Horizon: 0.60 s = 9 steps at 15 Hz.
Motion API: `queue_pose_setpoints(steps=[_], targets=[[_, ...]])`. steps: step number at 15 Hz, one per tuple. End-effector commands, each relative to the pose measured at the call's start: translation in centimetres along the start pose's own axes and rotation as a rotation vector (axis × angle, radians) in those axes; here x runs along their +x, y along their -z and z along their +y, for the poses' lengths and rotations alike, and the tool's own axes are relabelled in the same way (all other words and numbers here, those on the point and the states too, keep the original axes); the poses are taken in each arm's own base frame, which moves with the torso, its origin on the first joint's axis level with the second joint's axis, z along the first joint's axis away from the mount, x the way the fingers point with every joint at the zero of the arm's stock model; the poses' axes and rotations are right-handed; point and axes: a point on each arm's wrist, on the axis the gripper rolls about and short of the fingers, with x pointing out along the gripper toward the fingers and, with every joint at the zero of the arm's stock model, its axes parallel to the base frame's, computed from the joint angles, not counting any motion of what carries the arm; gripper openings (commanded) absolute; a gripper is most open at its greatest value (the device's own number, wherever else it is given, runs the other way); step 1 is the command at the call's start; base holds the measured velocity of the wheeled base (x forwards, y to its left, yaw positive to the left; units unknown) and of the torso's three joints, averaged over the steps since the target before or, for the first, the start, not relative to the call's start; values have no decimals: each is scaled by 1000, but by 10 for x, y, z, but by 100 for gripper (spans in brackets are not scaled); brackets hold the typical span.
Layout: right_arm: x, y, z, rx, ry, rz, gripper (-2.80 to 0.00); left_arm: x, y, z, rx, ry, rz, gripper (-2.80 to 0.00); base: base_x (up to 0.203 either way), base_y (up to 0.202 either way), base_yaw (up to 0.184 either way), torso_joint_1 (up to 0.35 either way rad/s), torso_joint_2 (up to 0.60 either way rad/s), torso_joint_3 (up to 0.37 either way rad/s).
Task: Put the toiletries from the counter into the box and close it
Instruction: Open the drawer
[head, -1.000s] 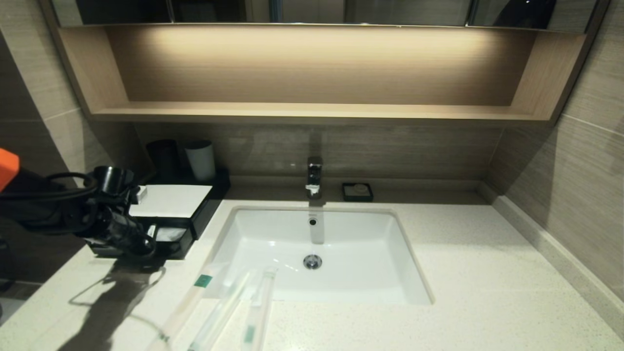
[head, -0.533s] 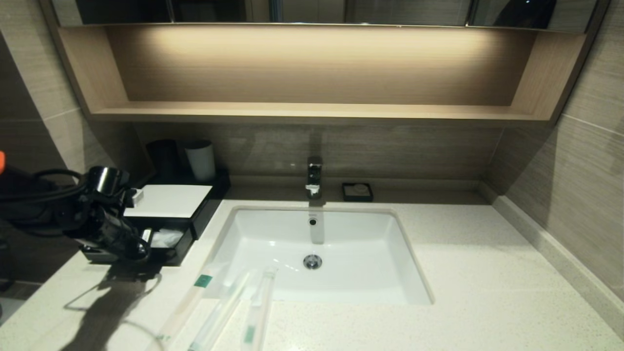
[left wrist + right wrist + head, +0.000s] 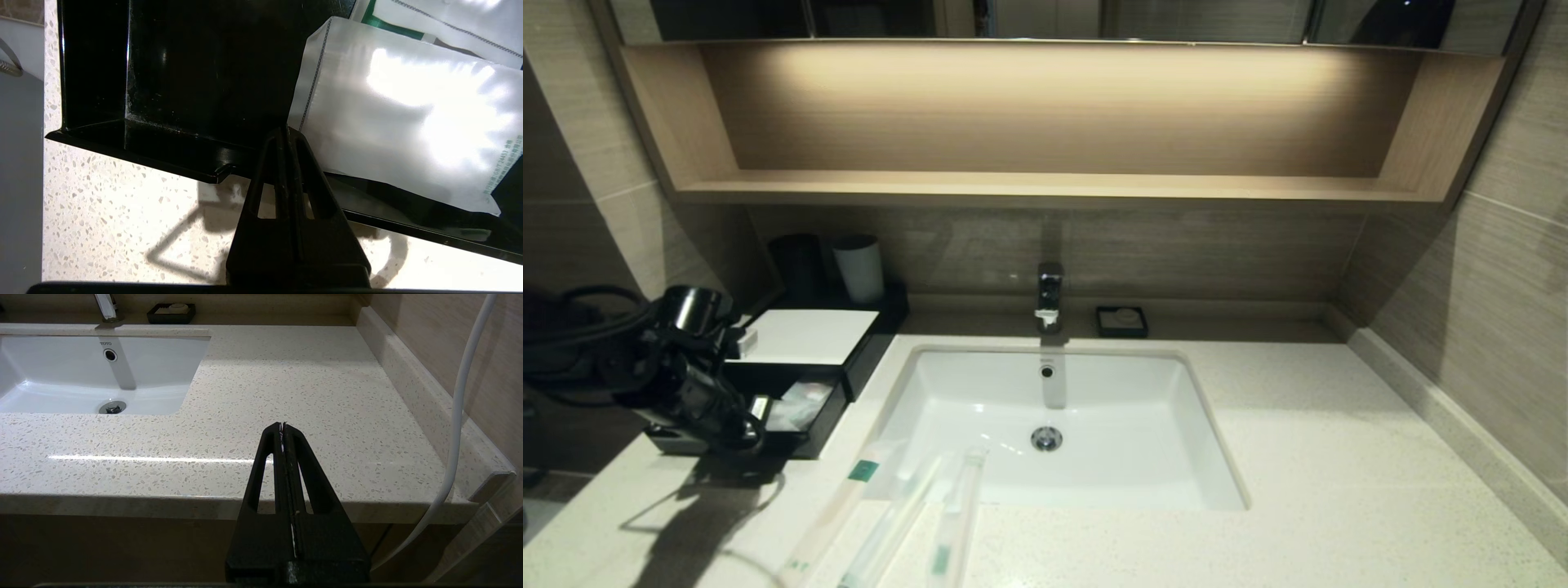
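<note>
The cream speckled surface (image 3: 1298,457) fills the lower half of the head frame, and a white sink (image 3: 1054,425) is set into its centre, with a chrome tap (image 3: 1049,296) above it and a small black soap dish (image 3: 1121,321) to the right of the tap. A tan wooden shelf (image 3: 1045,186) runs across the upper part of the frame. At middle left the box (image 3: 805,336) is seen, black with a flat white top panel, and its drawer (image 3: 796,408) is drawn out toward the lower left; whitish packets (image 3: 408,118) are seen lying inside it in the left wrist view. A black cup (image 3: 796,263) and a white cup (image 3: 858,267) stand just behind the box. The left end effector (image 3: 747,420) is placed at the drawer front; its fingers are pressed together at the notched front edge, though a grip on that edge cannot be confirmed. The three toiletries (image 3: 894,514) are laid side by side at lower centre-left, slanting from the sink's front rim to the frame's bottom edge. The right end effector (image 3: 283,425) is seen only in its own wrist view, clenched on nothing, held near the front edge of the surface to the right of the sink.
</note>
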Motion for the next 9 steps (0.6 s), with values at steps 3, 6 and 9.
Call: queue_pose_setpoints(steps=[3, 6, 9], targets=[[0, 0, 0, 0, 0, 1, -280, -6, 6, 0, 28, 2, 28, -280, 0, 0, 0, 0, 0, 0], [0, 0, 0, 0, 0, 2, -280, -10, 10, 1, 33, 3, 29, -280, 0, 0, 0, 0, 0, 0], [0, 0, 0, 0, 0, 0, -280, -16, 14, 1, 50, 5, 52, -280, 0, 0, 0, 0, 0, 0]])
